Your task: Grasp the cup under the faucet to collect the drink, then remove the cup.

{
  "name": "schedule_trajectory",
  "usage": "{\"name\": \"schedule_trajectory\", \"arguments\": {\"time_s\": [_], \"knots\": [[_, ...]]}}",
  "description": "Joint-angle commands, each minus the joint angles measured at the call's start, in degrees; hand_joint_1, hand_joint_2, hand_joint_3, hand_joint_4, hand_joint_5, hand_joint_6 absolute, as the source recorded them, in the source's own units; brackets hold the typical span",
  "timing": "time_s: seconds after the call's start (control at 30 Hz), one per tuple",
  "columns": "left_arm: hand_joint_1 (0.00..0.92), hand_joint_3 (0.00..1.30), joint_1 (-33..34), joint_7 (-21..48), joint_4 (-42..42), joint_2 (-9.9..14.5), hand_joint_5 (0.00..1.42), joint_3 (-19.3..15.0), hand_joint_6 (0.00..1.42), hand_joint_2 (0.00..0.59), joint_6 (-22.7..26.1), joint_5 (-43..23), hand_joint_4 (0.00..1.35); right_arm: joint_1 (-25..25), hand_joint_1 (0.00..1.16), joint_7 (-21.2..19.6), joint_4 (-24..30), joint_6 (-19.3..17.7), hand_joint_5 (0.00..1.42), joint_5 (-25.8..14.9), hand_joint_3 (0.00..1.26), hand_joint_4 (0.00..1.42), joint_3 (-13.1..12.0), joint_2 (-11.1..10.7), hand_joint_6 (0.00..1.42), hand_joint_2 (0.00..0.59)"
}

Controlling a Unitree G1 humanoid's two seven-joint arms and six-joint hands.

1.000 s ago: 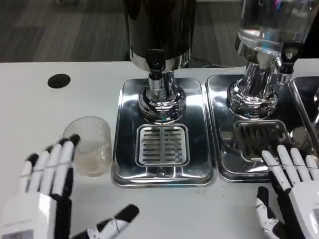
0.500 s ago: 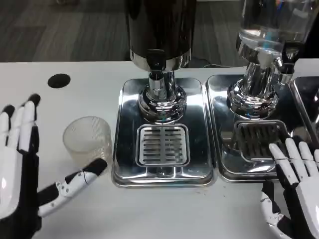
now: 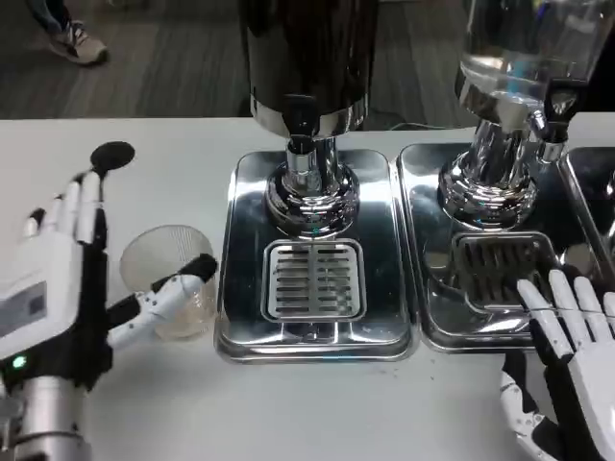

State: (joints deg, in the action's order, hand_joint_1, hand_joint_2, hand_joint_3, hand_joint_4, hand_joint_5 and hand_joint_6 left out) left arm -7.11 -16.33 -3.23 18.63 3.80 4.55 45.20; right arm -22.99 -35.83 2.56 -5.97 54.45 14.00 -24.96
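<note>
Cup (image 3: 173,279) stood between my spread left hand (image 3: 58,288) fingers and thumb, ungrasped, so closing carelessly could tip it; my right hand (image 3: 577,375) lay open.

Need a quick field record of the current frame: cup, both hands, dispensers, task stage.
cup: clear plastic cup upright on the white table, left of the left drip tray, not under a faucet
left hand: left hand beside the cup, fingers spread, thumb across the cup's front; contact unclear
right hand: right hand flat, fingers over the near edge of the right drip tray, holding nothing
dispensers: dark dispenser over the left tray; clear dispenser over the right
task stage: cup not yet placed
</note>
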Motion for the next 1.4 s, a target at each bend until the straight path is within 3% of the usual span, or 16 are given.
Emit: {"name": "schedule_trajectory", "arguments": {"time_s": [0.03, 0.3, 0.93, 1.23, 1.4], "knots": [[0.0, 0.0, 2.8, 1.9, 2.6, -0.1, 0.03, 2.4, 0.02, 0.006, 2.5, 0.8, 0.0, -0.3, 0.26, 0.4, -0.4, -0.2, 0.0, -0.5, 0.12, 0.0, -0.3, 0.0, 0.0, 0.575], [0.045, 0.01, 6.1, 3.3, 6.1, 0.2, 0.1, 5.7, 0.11, 0.024, 5.9, 1.3, 0.0, -0.3, 0.27, 0.6, -0.7, -0.1, 0.0, -0.9, 0.13, 0.0, -0.4, 0.1, 0.0, 0.575], [0.212, 0.21, 9.4, 5.8, 8.4, 1.1, 0.41, 7.3, 0.5, 0.064, 10.8, 0.7, 0.13, 2.7, 0.28, 0.3, -5.3, -1.0, 0.0, -2.6, 0.17, 0.0, 0.3, 0.6, 0.0, 0.575], [0.361, 0.29, 10.0, 6.1, 8.3, 1.2, 0.7, 8.0, 0.98, 0.091, 12.6, 0.8, 0.29, 3.3, 0.27, 0.3, -5.9, -1.5, 0.0, -3.0, 0.19, 0.0, 0.4, 0.8, 0.0, 0.582], [0.475, 0.36, 9.9, 6.4, 8.3, 1.2, 0.78, 8.5, 1.09, 0.084, 13.9, 0.8, 0.38, 3.5, 0.26, 0.5, -6.1, -2.0, 0.0, -3.3, 0.22, 0.0, 0.3, 0.7, 0.0, 0.575]]}}
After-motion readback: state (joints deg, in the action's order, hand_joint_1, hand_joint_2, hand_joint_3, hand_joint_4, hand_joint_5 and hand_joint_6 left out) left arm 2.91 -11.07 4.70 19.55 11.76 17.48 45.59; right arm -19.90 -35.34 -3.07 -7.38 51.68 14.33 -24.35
